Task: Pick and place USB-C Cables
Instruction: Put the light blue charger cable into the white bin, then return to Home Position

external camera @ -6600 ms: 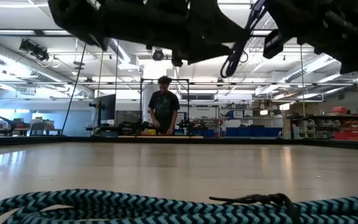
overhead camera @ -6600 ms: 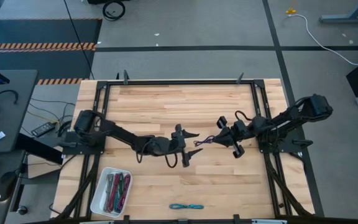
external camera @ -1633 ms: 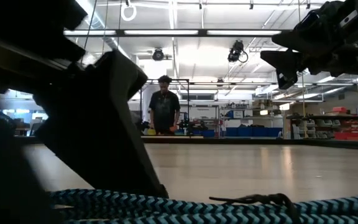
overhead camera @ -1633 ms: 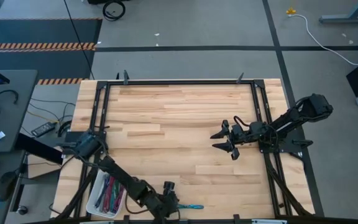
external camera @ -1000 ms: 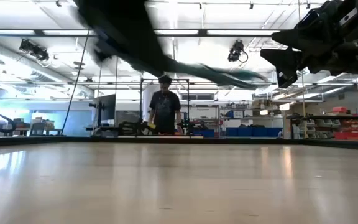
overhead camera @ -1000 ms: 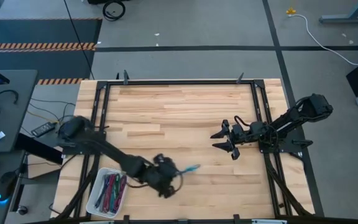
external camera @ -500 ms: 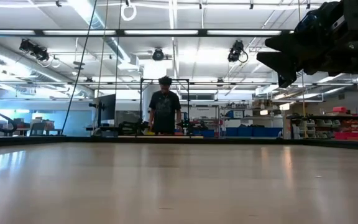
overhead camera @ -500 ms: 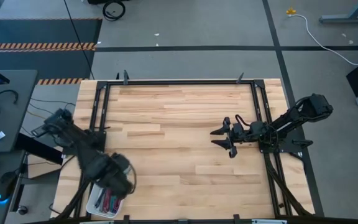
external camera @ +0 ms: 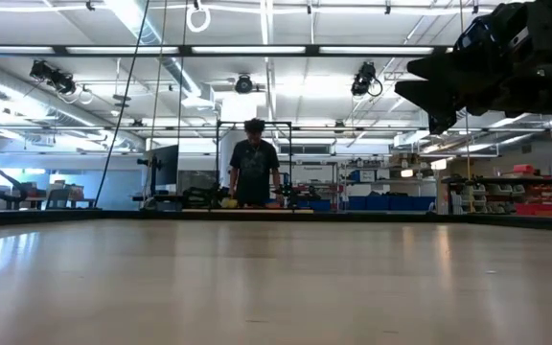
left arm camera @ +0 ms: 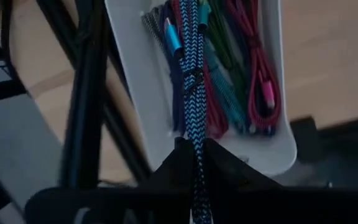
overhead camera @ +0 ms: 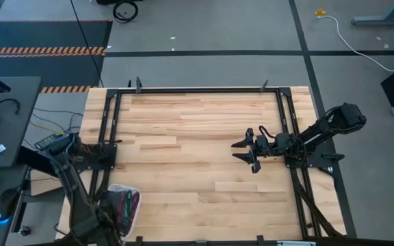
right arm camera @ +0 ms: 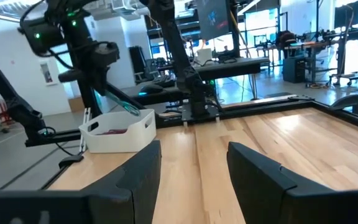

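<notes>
A white tray (overhead camera: 133, 193) stands at the table's near left corner and holds several USB-C cables (left arm camera: 253, 68) in magenta, green and purple. My left gripper (overhead camera: 108, 217) hangs above the tray, shut on a teal-and-black braided USB-C cable (left arm camera: 190, 81). That cable also shows as a teal strand (right arm camera: 122, 103) slanting down toward the tray (right arm camera: 120, 134). My right gripper (overhead camera: 242, 152) waits open above the table's right half, holding nothing. My left gripper pinches the teal cable bundle at one end (left arm camera: 196, 158) between its two fingers, which point down at the tray. The bundle runs on past the fingertips, lifted over the tray's cables. Whether its free end (left arm camera: 171, 34) touches them I cannot tell.
Black frame rails (overhead camera: 197, 89) run along the table's far edge and both sides. Bare wood (overhead camera: 190, 150) lies between the two arms. A person (external camera: 254, 165) stands in the room well beyond the far edge.
My left gripper has carried the teal cable from the table's near middle toward the left edge and stands over the white tray. The cable stays in its fingers, clear of the wood.
</notes>
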You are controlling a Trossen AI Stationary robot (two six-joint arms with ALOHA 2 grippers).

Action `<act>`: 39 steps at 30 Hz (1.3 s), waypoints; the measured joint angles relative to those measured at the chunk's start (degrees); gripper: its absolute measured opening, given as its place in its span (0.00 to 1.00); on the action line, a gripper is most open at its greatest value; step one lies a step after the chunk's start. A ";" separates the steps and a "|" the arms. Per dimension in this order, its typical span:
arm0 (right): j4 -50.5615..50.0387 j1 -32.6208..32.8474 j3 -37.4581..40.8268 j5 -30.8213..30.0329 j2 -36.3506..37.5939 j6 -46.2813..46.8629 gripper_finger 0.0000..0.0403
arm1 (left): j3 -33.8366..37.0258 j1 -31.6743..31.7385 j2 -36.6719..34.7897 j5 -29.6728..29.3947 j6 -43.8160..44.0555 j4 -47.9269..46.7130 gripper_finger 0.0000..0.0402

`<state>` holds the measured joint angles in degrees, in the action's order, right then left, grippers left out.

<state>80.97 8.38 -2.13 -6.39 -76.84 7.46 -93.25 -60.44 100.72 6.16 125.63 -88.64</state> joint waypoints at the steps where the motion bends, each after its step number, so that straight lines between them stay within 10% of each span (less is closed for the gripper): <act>1: 0.00 0.00 0.00 0.02 0.00 0.00 0.47 | 0.00 -0.25 0.79 -0.70 1.05 0.08 0.07; 19: 0.00 0.00 0.00 0.04 -0.02 0.46 0.47 | -0.04 -0.40 15.51 -6.38 3.03 6.25 0.14; 31: -0.11 0.00 0.00 5.34 -0.02 0.56 0.47 | -0.04 -0.73 10.30 -4.60 -2.41 4.33 0.60; 39: -14.18 0.22 0.00 22.60 0.94 13.61 0.47 | -0.07 9.78 8.84 -35.15 -21.51 10.83 0.54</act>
<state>66.79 8.61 -2.13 16.21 -75.90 21.08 -93.32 -50.66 109.56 -28.99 104.12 -77.81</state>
